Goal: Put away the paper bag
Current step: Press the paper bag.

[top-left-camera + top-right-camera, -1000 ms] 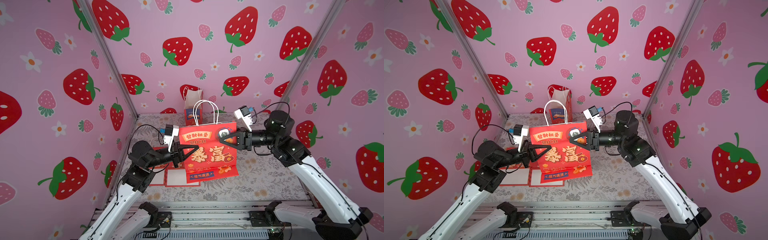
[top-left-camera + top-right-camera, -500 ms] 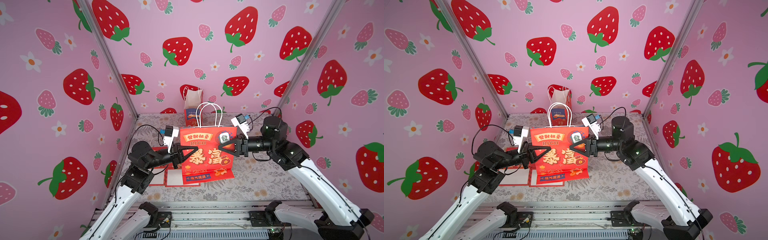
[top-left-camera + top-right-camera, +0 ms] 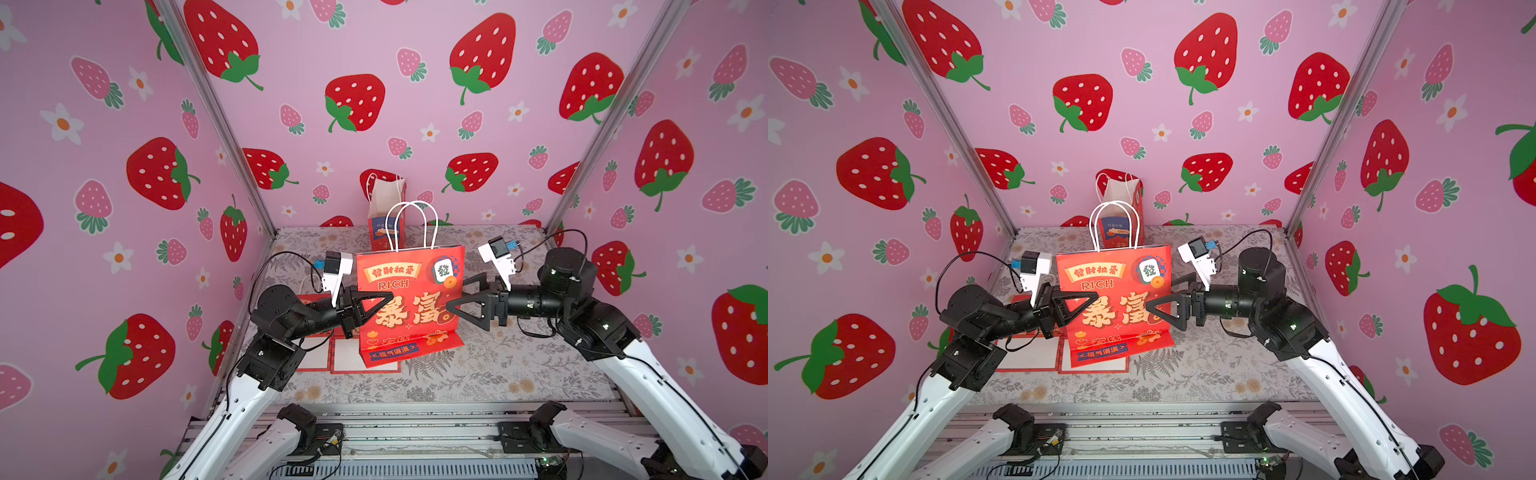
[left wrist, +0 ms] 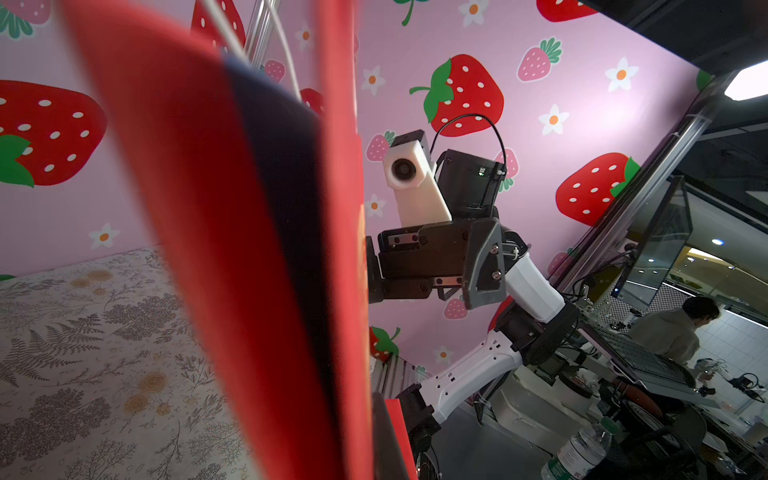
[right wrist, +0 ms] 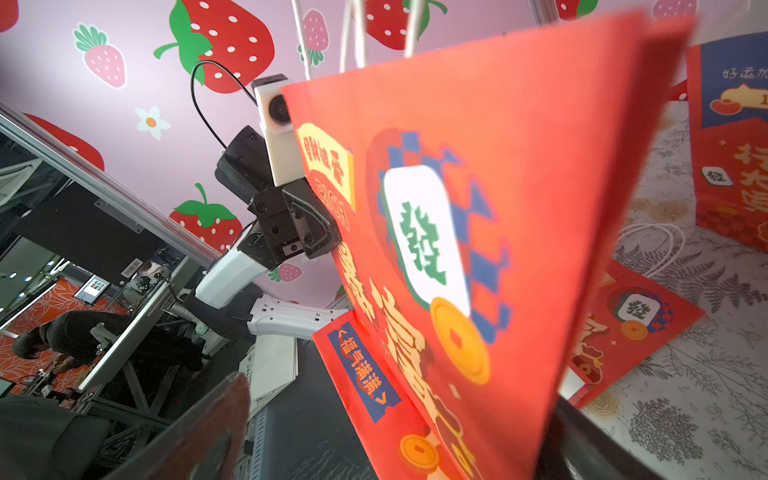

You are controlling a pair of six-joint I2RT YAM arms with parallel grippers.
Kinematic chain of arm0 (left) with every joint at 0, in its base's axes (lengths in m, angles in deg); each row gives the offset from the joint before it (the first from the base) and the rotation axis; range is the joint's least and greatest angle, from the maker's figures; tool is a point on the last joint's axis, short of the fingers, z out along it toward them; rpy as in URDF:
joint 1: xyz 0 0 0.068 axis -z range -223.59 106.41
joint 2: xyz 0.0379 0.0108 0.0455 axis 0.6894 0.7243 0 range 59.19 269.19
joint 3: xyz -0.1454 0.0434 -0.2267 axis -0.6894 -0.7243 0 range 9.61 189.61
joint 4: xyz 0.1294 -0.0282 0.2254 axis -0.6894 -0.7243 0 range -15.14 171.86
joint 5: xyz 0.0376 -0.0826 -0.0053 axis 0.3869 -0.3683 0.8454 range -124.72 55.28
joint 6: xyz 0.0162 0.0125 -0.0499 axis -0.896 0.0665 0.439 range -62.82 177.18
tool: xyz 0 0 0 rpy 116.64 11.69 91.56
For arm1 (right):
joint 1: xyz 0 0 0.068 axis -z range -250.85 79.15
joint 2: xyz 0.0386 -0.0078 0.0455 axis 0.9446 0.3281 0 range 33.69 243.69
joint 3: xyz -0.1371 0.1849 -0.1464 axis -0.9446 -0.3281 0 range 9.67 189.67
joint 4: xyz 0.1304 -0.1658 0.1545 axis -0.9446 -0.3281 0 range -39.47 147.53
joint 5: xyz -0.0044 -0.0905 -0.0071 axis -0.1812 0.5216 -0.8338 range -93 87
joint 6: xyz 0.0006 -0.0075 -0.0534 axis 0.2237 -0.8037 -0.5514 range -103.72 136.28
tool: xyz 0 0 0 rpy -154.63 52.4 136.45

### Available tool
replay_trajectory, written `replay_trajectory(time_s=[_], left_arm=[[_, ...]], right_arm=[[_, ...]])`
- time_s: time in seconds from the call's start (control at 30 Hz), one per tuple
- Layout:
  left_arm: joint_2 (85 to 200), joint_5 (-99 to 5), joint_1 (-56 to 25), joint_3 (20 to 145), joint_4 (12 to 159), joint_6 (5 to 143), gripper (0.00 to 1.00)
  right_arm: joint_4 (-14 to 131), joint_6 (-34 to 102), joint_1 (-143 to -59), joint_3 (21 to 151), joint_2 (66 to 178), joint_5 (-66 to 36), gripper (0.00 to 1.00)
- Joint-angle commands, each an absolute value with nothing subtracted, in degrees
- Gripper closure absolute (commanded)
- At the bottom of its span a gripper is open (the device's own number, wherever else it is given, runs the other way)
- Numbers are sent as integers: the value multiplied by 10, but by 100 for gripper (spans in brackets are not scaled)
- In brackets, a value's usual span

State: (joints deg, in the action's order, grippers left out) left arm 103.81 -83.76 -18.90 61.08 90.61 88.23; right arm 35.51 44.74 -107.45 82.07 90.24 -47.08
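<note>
Red paper bag (image 3: 409,305), held upright above your table

You see gold lettering, white handles (image 3: 411,224) standing up, its bottom flap folded forward, nearly flattened.

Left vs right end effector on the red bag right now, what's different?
The left end effector is shut on the edge of the red paper bag with white rope handles, while the right end effector stands open at the opposite edge, gripping nothing. Only the left one holds the bag upright above the floral-patterned table. Both are black, with triangular fingers, and point inward at the bag from either side.
</note>
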Motion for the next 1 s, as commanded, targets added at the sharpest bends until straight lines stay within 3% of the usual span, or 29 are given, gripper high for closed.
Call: replay_trajectory(time_s=[0.0, 0.37, 0.67, 0.8, 0.97], left_arm=[[1035, -836, -191, 637, 921, 879, 100], [1050, -856, -191, 638, 944, 897, 100], [1083, -856, -198, 650, 932, 912, 100], [1083, -853, -211, 645, 939, 928, 100], [1077, -855, -221, 641, 945, 938, 100]], right_arm=[[371, 448, -1074, 820, 920, -481, 3], [502, 480, -1075, 786, 943, -524, 17], [608, 519, -1077, 770, 951, -550, 43], [599, 517, -1080, 765, 954, -559, 47], [579, 510, -1080, 756, 941, -550, 63]])
